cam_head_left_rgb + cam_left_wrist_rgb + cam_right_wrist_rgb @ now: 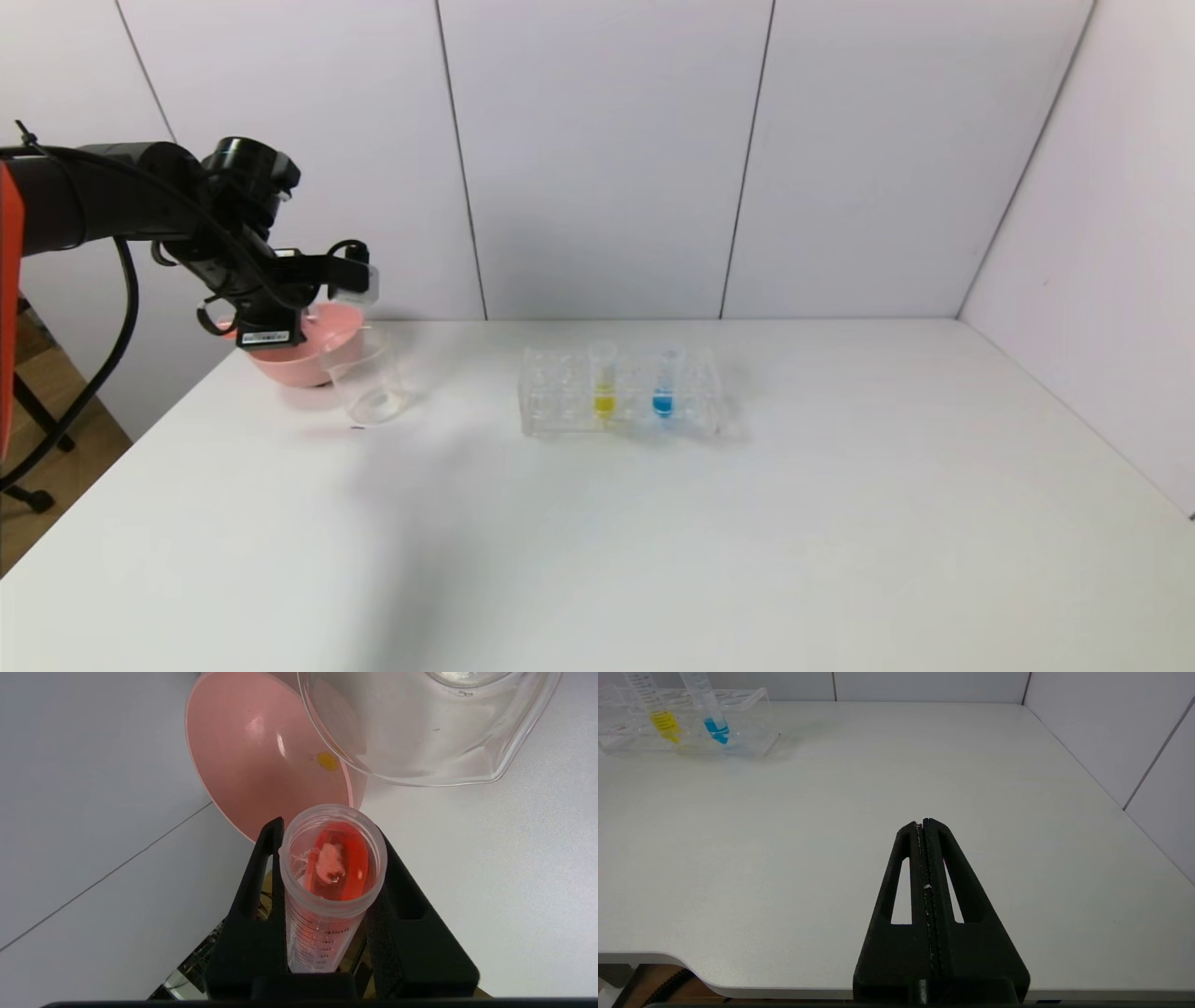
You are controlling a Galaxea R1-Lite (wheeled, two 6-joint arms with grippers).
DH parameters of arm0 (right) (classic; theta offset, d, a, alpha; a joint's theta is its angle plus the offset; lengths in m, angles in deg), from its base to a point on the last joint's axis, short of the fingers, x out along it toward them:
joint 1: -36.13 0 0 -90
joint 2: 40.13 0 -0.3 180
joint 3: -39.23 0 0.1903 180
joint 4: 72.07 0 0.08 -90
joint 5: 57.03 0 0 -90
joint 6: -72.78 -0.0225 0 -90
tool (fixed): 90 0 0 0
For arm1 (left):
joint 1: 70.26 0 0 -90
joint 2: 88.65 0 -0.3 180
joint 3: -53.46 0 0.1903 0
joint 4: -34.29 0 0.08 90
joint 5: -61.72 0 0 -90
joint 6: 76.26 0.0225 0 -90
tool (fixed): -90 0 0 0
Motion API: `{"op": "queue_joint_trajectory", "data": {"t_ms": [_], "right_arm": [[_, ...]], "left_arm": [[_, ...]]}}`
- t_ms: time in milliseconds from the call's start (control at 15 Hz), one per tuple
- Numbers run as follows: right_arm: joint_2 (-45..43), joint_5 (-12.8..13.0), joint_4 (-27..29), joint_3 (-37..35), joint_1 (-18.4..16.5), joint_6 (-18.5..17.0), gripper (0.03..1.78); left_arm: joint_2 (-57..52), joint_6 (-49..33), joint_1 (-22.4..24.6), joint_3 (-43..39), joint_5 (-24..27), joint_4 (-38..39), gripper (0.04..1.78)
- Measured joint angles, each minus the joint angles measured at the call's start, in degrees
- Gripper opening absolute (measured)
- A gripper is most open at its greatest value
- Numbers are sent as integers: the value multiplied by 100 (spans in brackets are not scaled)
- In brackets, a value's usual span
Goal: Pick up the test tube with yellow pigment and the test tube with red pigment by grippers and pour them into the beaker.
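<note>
My left gripper (347,276) is shut on the test tube with red pigment (332,877) and holds it tipped about level above the beaker (366,378) and the pink bowl. In the left wrist view my left gripper (329,828) has the tube's open mouth turned towards the beaker (434,732); red liquid lies inside the tube. The test tube with yellow pigment (604,383) stands upright in the clear rack (560,401); it also shows in the right wrist view (656,711). My right gripper (923,822) is shut and empty, well above the table's near edge, out of the head view.
The pink bowl (308,347) stands right behind the beaker at the table's far left; a small yellow spot (327,760) lies inside it. A blue-liquid tube (664,385) stands in the rack beside the yellow one. White walls bound the back and right.
</note>
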Motion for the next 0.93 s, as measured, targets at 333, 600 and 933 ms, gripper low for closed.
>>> {"op": "queue_joint_trajectory", "data": {"t_ms": [333, 600, 933], "right_arm": [[0, 0, 0, 0, 0, 0, 11], [0, 2, 0, 0, 0, 0, 11], [0, 0, 0, 0, 0, 0, 11]], "left_arm": [[-2, 2, -52, 0, -91, 16, 49], [0, 74, -63, 0, -133, 63, 49], [0, 276, -116, 0, -445, 90, 49]]}}
